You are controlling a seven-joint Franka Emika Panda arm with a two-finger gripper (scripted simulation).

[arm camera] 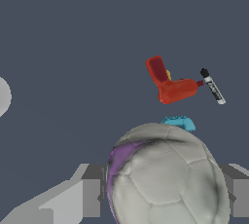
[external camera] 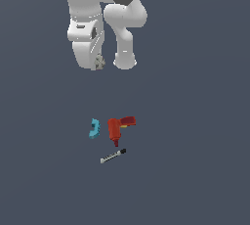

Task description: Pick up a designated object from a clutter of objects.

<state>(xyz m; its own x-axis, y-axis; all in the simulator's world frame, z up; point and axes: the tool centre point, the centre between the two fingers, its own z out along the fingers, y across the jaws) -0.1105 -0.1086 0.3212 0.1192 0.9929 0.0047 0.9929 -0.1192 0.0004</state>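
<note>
Wrist view showed my gripper [arm camera: 163, 198] closed on the small whitish-grey seamed ball [arm camera: 165, 174], held high off the floor so it cleared the red power drill [arm camera: 170, 84], cyan curved piece [arm camera: 179, 122] and black-and-grey marker pen [arm camera: 213, 86] below.

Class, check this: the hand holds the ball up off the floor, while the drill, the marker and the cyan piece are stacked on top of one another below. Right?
Not quite. The hand does hold the ball, but the drill, marker and cyan piece lie side by side on the floor, apart, not stacked. The exterior view shows it.
</note>
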